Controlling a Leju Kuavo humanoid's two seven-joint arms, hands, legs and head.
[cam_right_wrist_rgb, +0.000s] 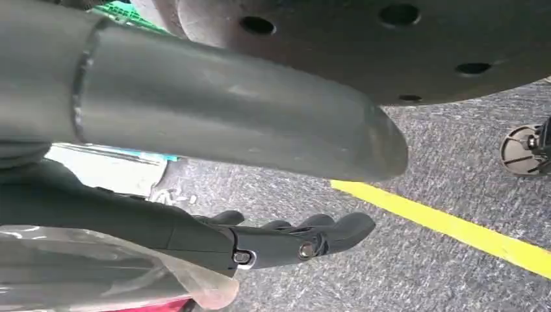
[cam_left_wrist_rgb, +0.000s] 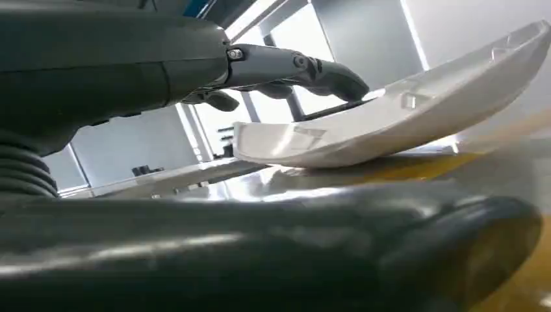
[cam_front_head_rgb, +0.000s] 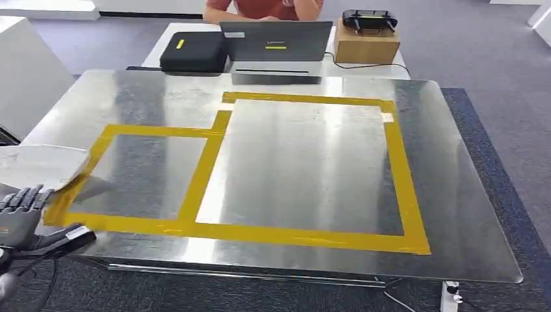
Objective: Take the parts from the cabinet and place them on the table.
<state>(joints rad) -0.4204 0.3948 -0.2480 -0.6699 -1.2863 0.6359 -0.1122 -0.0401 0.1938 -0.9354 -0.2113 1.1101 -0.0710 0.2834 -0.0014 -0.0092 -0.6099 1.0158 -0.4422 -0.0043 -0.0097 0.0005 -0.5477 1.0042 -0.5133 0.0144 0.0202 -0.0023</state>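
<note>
A person in a reddish top [cam_front_head_rgb: 263,8] sits behind a grey open laptop [cam_front_head_rgb: 276,41] on the white desk [cam_front_head_rgb: 170,32] at the far side. Just left of the laptop lies a black rectangular case with a yellow mark [cam_front_head_rgb: 193,52]; to its right stands a light wooden box [cam_front_head_rgb: 366,42] with a black handheld controller [cam_front_head_rgb: 369,20] on top. Grey carpet [cam_front_head_rgb: 494,58] covers the floor; in the right wrist view a yellow floor line [cam_right_wrist_rgb: 455,227] crosses it

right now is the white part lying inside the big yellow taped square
No, the white part sits at the metal table's left edge, beside the left hand.
</note>
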